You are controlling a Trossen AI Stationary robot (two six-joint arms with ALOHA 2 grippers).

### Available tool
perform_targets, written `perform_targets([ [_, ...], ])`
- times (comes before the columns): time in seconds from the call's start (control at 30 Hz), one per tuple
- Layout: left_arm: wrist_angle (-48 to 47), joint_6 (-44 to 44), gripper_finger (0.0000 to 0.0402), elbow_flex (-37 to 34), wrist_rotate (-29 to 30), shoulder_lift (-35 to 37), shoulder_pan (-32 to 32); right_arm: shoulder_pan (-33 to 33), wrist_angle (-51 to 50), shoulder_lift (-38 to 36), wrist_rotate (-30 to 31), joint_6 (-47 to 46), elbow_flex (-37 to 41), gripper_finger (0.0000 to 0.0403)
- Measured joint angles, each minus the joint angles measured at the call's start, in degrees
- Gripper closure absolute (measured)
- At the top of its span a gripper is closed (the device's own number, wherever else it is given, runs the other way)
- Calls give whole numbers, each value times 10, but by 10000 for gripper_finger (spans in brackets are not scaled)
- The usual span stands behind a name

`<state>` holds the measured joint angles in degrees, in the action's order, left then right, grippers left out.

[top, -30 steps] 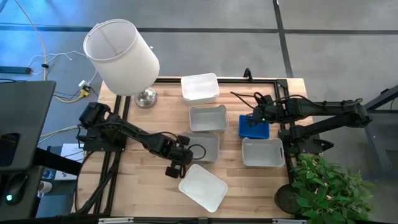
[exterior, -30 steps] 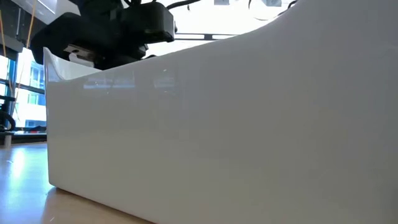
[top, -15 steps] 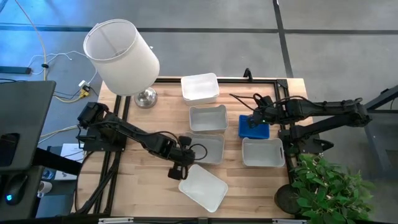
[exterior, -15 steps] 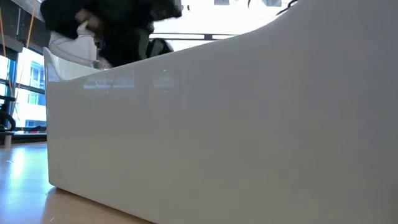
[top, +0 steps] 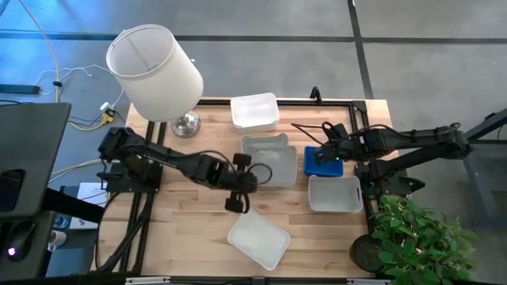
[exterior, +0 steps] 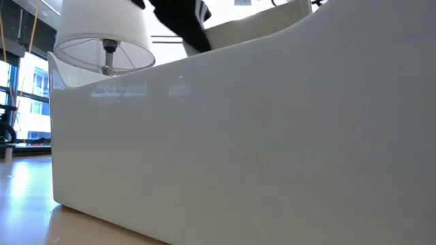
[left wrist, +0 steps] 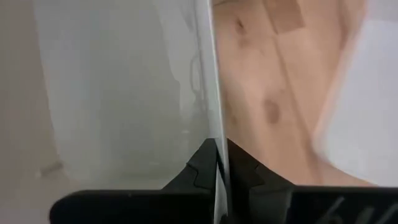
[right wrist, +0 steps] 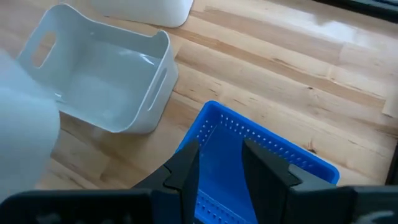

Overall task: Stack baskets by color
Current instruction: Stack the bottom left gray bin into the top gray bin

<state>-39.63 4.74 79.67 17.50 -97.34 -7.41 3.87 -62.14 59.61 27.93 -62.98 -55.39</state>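
Note:
A white basket (top: 276, 168) hangs tilted above the middle white basket (top: 265, 144), with my left gripper (top: 249, 179) shut on it. In the left wrist view the fingers (left wrist: 217, 165) meet on its thin wall. My right gripper (top: 321, 152) is above a blue basket (top: 328, 165) at the table's right; its fingers (right wrist: 217, 165) are parted in the air over that basket. More white baskets sit at the far edge (top: 253, 111), at the right (top: 334, 194), and turned askew at the near edge (top: 257, 237). My left gripper pinches the upright side wall (left wrist: 211, 106) of the white basket at its rim between the two fingers, one inside and one outside. The fingers slant down from the table's left. The basket is lifted clear and tilted. My right gripper hovers over the blue basket, and blue plastic shows between the two fingers (right wrist: 186, 165). The fingers slant down from the table's right. The blue basket rests flat on the wood.
A large white lampshade on a metal foot (top: 154, 71) stands at the far left corner. A potted plant (top: 416, 241) is beyond the near right corner. The near basket's wall (exterior: 238, 150) fills the low view. Bare wood lies at the near left (top: 182, 237).
My left gripper has risen and gone toward the table's far edge, taking the white basket with it. That basket stood on the table beside the gripper; now it is lifted clear, tilted, and overlaps the middle white basket.

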Motion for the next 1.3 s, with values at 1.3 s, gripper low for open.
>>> perform_targets([
  [1.3,-41,44,401,8,-122,-42,173,23,1,0,4,0,0,295],
])
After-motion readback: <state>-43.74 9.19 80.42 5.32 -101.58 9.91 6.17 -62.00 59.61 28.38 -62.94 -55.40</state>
